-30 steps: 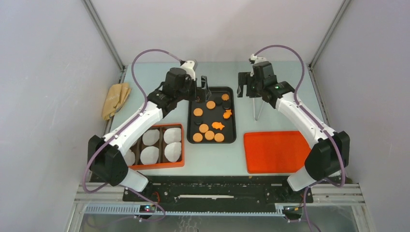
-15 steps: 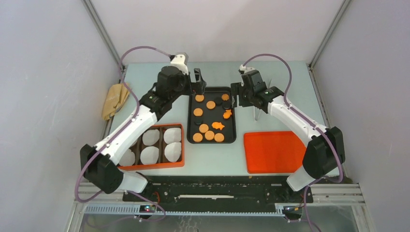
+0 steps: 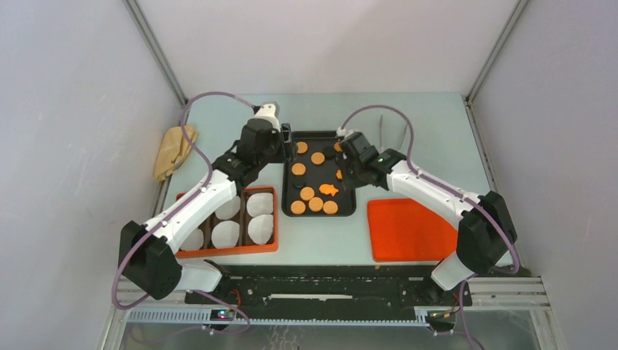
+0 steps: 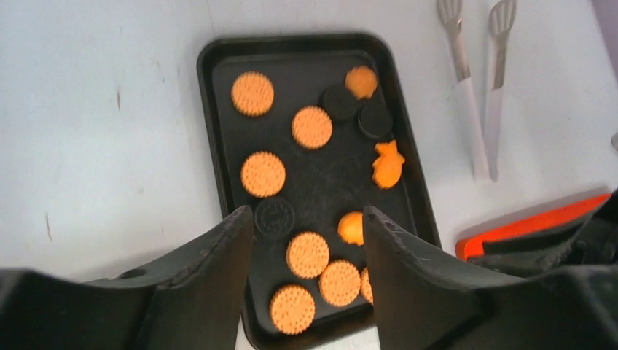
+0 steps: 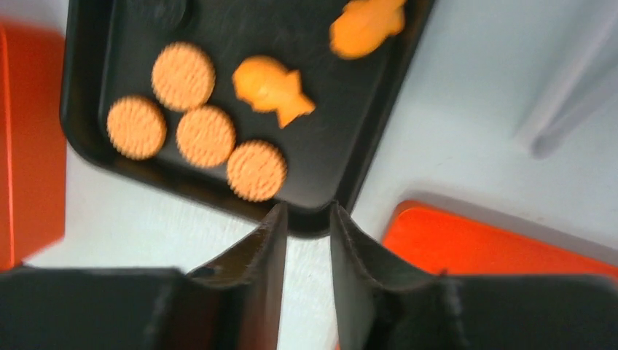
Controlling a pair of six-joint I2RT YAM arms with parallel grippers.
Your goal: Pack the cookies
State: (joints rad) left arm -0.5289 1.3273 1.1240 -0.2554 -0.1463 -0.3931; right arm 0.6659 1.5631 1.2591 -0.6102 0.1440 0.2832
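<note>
Orange-brown mostly, some bright orange or dark: found the cookies (image 3: 307,193) loose in the black tray (image 3: 318,175) at mid-table, between an orange box (image 3: 271,248) with white liners (image 3: 259,204) and a flat orange lid (image 3: 415,230). Caught the left gripper (image 4: 307,219) above the tray's far left corner, fingers (image 4: 218,262) wide apart, empty. Spotted the right gripper (image 5: 307,211) at the tray's right rim, fingers nearly together; could not tell whether clamped on it.
</note>
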